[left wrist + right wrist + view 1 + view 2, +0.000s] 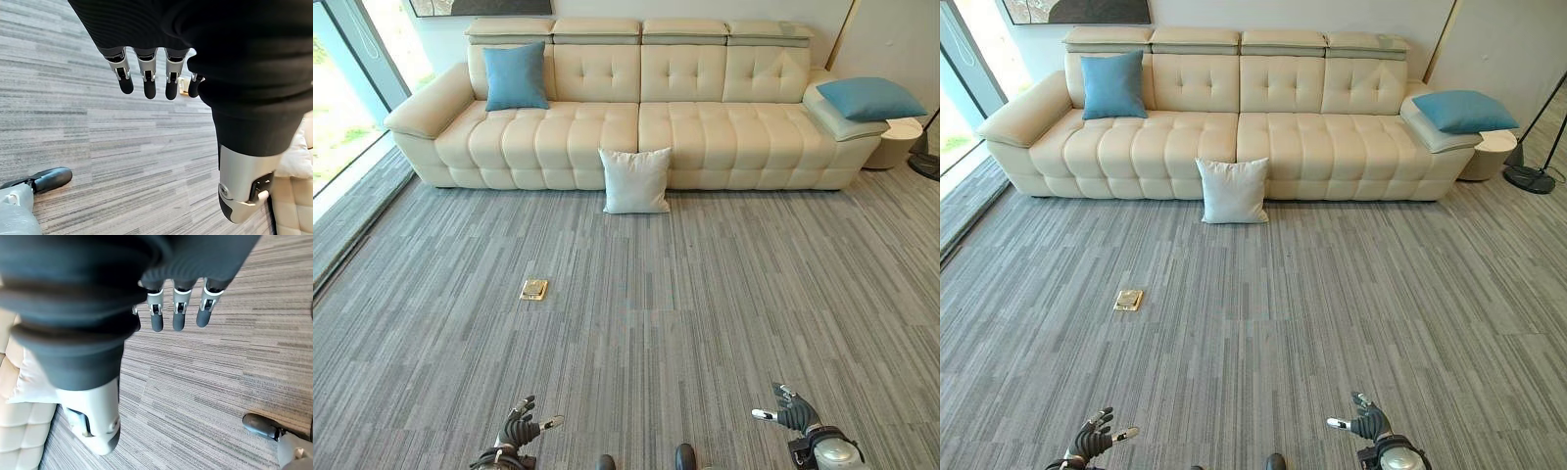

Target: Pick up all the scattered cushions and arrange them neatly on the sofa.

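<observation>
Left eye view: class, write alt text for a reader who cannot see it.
A white cushion stands on the grey carpet, leaning against a cream sofa that holds two blue cushions. Both open hands, left hand and right hand, hold nothing.

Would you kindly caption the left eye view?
White cushion on the carpet against the sofa; both hands open, empty.
</observation>
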Robot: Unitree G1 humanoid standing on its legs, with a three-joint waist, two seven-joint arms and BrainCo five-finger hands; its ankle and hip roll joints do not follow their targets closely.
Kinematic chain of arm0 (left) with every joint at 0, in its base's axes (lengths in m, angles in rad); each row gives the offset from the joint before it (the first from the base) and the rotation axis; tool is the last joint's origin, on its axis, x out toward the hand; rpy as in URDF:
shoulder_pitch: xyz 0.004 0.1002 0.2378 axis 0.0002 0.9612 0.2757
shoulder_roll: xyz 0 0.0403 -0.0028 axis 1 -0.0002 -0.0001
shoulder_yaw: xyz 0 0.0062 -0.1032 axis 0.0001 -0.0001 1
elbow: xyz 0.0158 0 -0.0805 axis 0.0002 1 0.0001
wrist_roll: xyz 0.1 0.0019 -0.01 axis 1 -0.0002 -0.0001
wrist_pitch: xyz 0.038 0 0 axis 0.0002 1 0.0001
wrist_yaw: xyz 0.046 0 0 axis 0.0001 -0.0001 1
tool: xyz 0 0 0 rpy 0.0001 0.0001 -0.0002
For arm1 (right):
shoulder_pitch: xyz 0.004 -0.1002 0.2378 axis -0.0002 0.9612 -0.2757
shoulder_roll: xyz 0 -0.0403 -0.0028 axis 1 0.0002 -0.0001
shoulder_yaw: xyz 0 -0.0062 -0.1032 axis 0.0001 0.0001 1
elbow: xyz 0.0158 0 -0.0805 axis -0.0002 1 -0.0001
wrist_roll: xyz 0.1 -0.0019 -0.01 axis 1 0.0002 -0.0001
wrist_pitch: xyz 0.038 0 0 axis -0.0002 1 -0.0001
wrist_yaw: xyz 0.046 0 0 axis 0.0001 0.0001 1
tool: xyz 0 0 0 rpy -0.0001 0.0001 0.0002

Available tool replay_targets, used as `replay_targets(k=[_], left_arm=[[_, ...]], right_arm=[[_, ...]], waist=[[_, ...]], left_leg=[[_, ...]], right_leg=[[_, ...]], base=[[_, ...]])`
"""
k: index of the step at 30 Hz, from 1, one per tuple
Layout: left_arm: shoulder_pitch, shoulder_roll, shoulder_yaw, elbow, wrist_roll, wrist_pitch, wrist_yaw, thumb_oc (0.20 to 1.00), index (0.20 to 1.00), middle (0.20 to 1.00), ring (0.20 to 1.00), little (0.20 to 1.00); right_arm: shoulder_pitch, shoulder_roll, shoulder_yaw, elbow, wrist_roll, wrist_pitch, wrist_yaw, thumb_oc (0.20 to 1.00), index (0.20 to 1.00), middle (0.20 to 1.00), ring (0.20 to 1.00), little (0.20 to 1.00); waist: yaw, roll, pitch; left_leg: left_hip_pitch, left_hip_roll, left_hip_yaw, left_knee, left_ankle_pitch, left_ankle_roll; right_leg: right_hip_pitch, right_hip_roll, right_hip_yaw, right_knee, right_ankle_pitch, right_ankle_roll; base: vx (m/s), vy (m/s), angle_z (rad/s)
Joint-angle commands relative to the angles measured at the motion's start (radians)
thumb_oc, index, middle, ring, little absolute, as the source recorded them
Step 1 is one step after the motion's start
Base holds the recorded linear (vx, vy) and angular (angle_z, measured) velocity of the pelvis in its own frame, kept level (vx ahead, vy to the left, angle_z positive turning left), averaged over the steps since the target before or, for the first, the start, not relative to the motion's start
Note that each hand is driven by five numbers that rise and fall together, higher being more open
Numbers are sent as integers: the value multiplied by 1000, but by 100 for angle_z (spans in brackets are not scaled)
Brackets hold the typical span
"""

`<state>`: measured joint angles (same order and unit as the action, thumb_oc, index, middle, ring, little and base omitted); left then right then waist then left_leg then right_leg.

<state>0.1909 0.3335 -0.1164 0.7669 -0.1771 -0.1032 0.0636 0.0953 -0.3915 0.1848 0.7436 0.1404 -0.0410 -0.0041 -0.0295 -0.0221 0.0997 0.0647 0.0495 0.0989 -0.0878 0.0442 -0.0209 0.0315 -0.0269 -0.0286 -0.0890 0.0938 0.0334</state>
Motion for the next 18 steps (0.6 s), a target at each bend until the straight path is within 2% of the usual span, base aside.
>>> replay_targets(k=[1, 13, 18], left_arm=[[-58, 22, 5, 15, -15, -34, 16, 1000, 1000, 1000, 1000, 1000], [-42, 35, 1, -105, -11, -38, 21, 1000, 1000, 1000, 1000, 1000], [-44, 50, 22, -141, -37, -43, 28, 1000, 1000, 1000, 1000, 1000]], right_arm=[[-45, 4, -5, -15, 44, -34, -22, 1000, 1000, 1000, 1000, 1000], [-27, 6, -30, -59, 52, -39, -37, 1000, 1000, 1000, 1000, 1000], [-44, -1, -30, -51, 52, -38, -41, 1000, 1000, 1000, 1000, 1000]], waist=[[-10, -30, 1], [1, -26, 24], [14, -39, 44]], left_leg=[[46, -30, 15, 1, -81, -10], [25, -37, 10, 29, -96, -2], [-33, -44, 9, 107, -128, 7]], right_leg=[[67, -24, -28, 18, -117, 73], [62, -33, -34, 25, -122, 79], [39, -44, -27, 44, -126, 83]], base=[[0, 0, 0], [26, 16, 0], [3, 34, -2]])
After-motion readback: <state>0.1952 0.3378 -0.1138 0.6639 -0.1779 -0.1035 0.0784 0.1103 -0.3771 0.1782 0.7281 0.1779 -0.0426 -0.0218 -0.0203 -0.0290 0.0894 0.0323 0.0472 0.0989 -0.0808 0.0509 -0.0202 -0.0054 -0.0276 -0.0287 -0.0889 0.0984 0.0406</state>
